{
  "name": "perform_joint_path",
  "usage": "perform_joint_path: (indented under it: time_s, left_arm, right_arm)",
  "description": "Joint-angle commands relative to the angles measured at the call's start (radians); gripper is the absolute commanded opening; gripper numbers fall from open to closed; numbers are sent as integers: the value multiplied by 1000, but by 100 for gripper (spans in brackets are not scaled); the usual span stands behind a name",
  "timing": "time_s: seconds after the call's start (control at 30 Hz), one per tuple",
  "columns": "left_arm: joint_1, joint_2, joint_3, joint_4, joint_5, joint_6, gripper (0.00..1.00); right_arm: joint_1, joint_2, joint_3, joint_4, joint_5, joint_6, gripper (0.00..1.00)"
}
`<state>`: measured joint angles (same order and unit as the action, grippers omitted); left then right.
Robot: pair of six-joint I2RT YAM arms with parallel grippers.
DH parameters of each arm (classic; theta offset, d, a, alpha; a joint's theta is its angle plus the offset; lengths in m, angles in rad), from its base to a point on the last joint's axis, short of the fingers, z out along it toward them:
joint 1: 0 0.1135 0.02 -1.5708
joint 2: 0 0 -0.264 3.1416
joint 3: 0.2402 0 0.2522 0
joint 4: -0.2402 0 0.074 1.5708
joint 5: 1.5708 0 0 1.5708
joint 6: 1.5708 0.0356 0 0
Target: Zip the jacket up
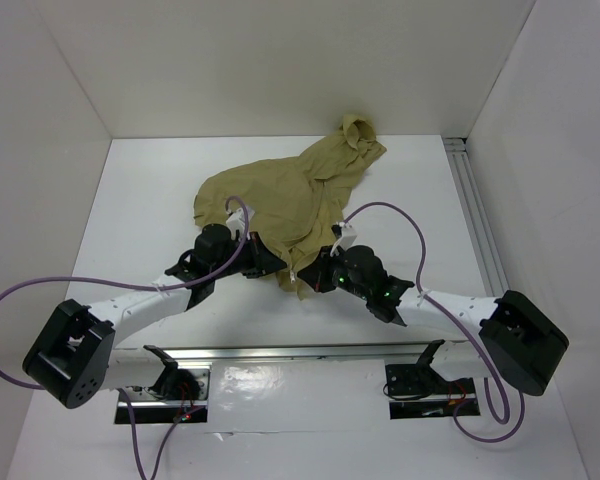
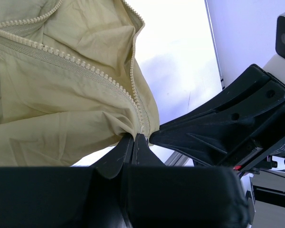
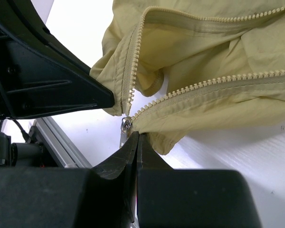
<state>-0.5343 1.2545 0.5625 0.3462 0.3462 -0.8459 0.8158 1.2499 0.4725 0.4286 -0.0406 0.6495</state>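
At centre of the top view, the jacket (image 1: 280, 200) lies unzipped, teeth (image 3: 204, 85) apart. The left gripper (image 2: 134, 141) and right gripper (image 3: 136, 138) each pinch shut on one bottom zipper end; joining and zipping all remain.
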Motion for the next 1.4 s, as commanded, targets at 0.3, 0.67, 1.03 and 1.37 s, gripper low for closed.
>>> perform_joint_path:
  time_s: [0.3,0.67,1.03,1.37]
  left_arm:
    - [3,-17,-3,59,28,-18,0]
    - [3,-26,-3,59,37,-27,0]
    - [3,-26,-21,91,76,-56,0]
    - [13,-27,-21,102,85,-65,0]
  right_arm:
    - [8,2,40,98,15,-14,0]
    - [-10,2,40,117,42,-14,0]
    - [-84,-17,-28,229,-71,27,0]
    - [-84,-26,-40,229,-108,27,0]
